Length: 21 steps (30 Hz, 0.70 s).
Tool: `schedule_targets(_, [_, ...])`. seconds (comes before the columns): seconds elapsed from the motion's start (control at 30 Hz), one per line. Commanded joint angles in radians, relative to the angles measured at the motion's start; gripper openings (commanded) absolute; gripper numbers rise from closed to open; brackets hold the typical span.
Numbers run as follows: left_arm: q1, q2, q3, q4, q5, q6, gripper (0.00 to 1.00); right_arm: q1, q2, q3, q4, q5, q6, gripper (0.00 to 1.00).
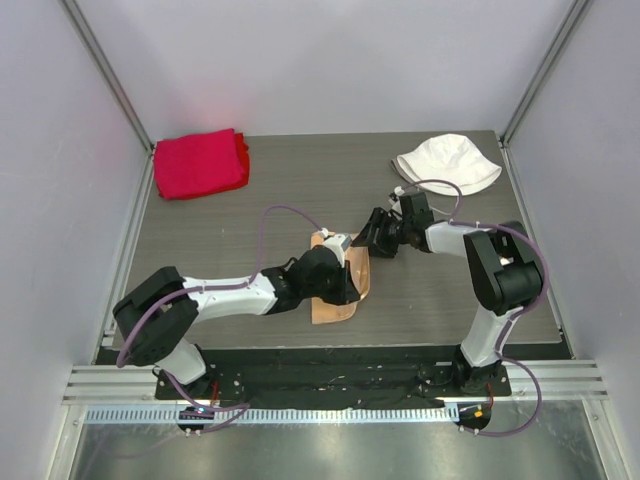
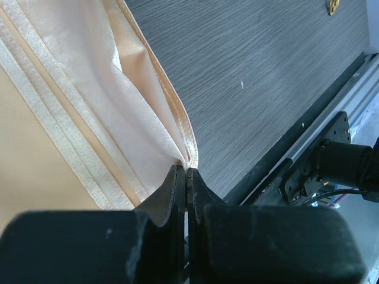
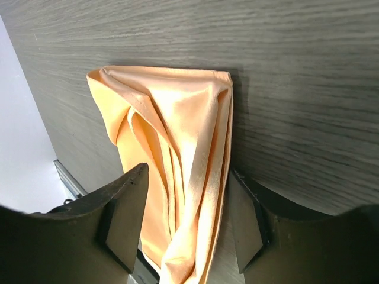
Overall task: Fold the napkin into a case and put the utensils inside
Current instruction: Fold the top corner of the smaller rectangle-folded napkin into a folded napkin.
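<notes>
Napkin (image 1: 338, 308), folded narrow, is laid mid-bench (image 1: 420, 300) toward the front edge, its long axis running near to far. Its far end is straddled by the right fingers (image 3: 127, 213), set wide. The left fingers (image 2: 174, 189) are closed, seemingly pinching its hem. Flat woodgrain is seen alongside; white cloth and red cloth (image 1: 200, 163) are kept well apart.

1. right gripper (image 3: 188, 171), mine: two dark fingers (image 3: 121, 219) rising from the bottom edge, standing apart.
2. napkin (image 3: 177, 136): shiny peach-tan satin, gathered into a narrow creased bundle, long folds running lengthwise. squared far end lies on the table; near end runs down through the gap between my fingers, its edges close to both pads.
3. table (image 3: 296, 71): dark grey wood grain.
4. wall (image 3: 18, 148): pale, at left, a metal rail (image 3: 70, 180) at its foot.
</notes>
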Motion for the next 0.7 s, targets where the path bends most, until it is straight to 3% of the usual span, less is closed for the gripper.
schedule_targets(0.0, [-0.001,-0.032,0.000,0.063,0.039,-0.020,0.02,0.004,-0.002,-0.006,-0.008,0.011,-0.056,0.61])
schedule_targets(0.23, [-0.001,-0.064,0.002,0.025,0.036,-0.008,0.01,-0.011,0.096,0.091,0.001,0.052,-0.058,0.50])
schedule_targets(0.47, [-0.002,-0.051,-0.006,0.062,0.068,-0.016,0.00,-0.027,0.120,0.140,-0.040,0.081,-0.074,0.13])
schedule_targets(0.67, [-0.012,-0.025,-0.006,0.079,0.043,-0.028,0.00,-0.027,0.040,0.192,-0.230,0.243,-0.192,0.05])
